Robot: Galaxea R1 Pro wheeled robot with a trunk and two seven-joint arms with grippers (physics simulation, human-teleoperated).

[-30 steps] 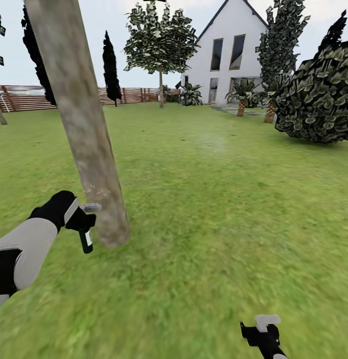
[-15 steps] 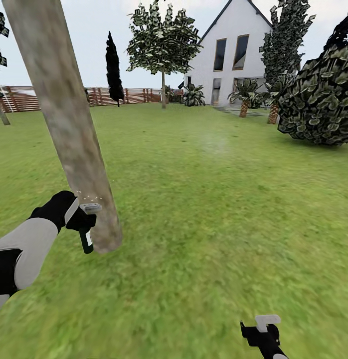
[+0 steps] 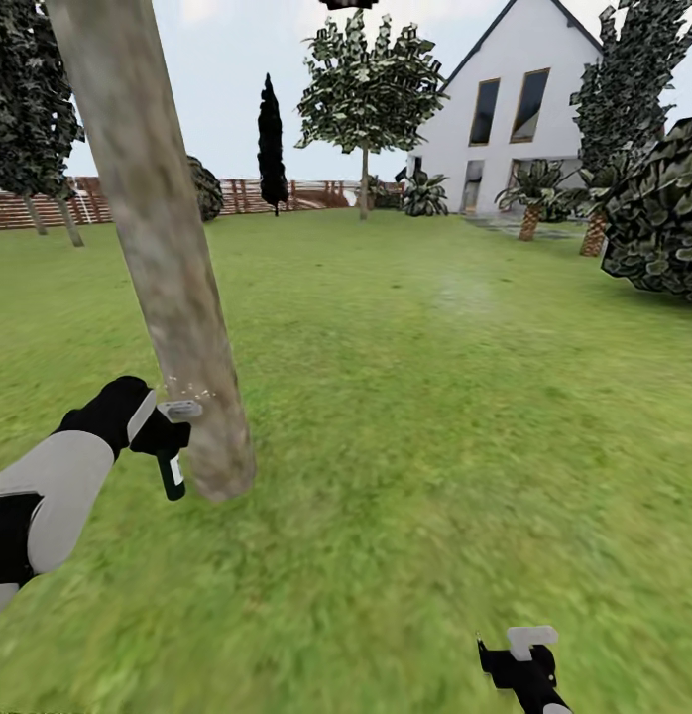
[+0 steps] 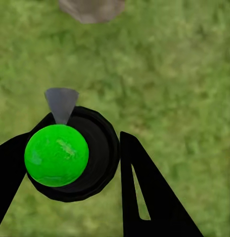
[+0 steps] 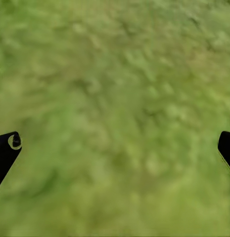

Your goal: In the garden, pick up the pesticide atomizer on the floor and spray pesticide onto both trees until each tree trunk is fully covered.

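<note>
The near tree's thick, pale mottled trunk (image 3: 168, 258) leans up from the grass at the left. My left gripper (image 3: 156, 436) is shut on the pesticide atomizer (image 3: 173, 478), a dark bottle with a white label and a round green top (image 3: 179, 409) right beside the trunk's lower part. Fine pale specks hang between nozzle and bark. In the left wrist view the atomizer (image 4: 70, 158) sits between my black fingers (image 4: 144, 197), its grey nozzle (image 4: 61, 102) aimed toward the trunk base (image 4: 92, 7). My right gripper (image 3: 524, 659) is open and low over the grass (image 5: 115, 98).
Lawn (image 3: 435, 416) spreads ahead. A second leafy-crowned tree with a pale trunk (image 3: 364, 183) stands far off by the wooden fence (image 3: 287, 193). A white house (image 3: 515, 109), palm-like plants (image 3: 529, 193), a black cypress (image 3: 272, 144) and a large bush (image 3: 663, 218) lie beyond.
The whole view has swung, sliding house, fence and far tree to the right, so the camera moved. Both arms keep their pose, and the atomizer stays beside the trunk.
</note>
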